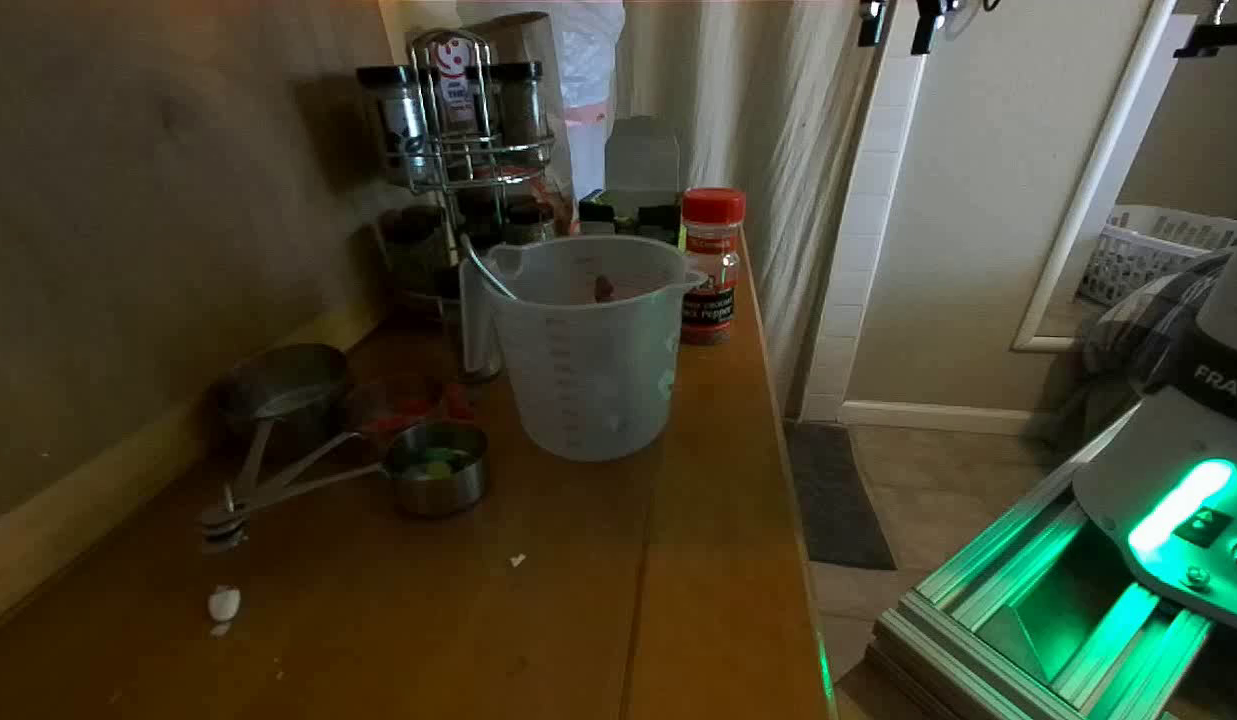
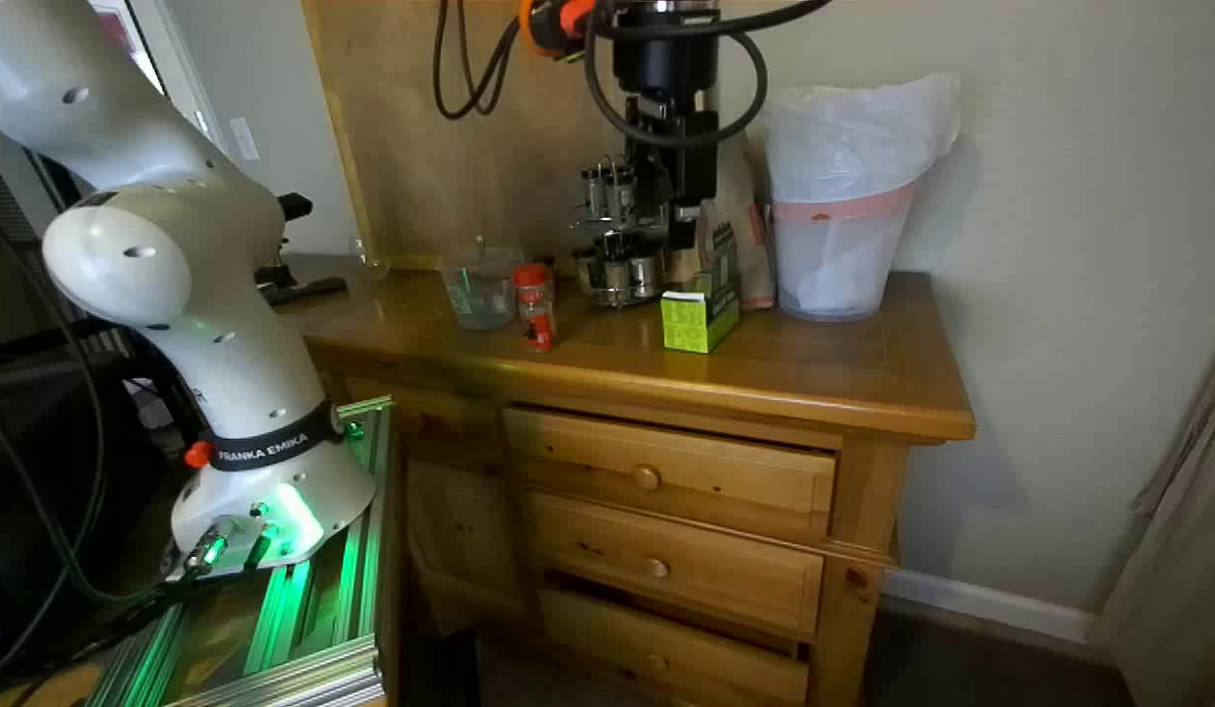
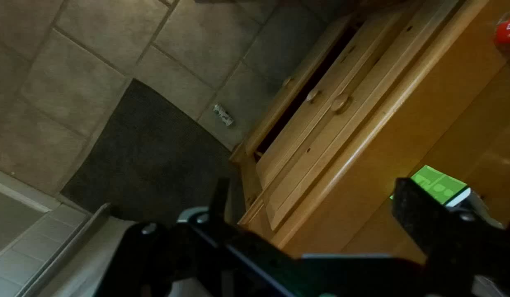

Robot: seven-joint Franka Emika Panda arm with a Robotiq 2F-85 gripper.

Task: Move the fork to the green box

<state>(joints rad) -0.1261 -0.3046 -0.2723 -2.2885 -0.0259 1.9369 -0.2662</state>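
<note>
The green box [image 2: 690, 322] stands on the wooden dresser in an exterior view, its grey flap raised at the back. In the wrist view the green box [image 3: 438, 183] is partly covered by a finger. A thin metal handle [image 1: 486, 268] leans out of the clear measuring cup [image 1: 593, 370]; its lower end is hidden, so I cannot tell that it is the fork. No other fork shows. My gripper [image 3: 314, 194] is open with nothing between its fingers. In an exterior view the gripper [image 2: 671, 211] hangs above the dresser, near the spice rack and box.
A pepper jar [image 2: 535, 304] with a red lid stands beside the cup. A wire spice rack [image 2: 617, 265] is behind. A lined white bin [image 2: 843, 216] stands on the dresser's end. Metal measuring cups [image 1: 438, 475] lie near the wall. The dresser's front edge [image 3: 362, 140] drops to the floor.
</note>
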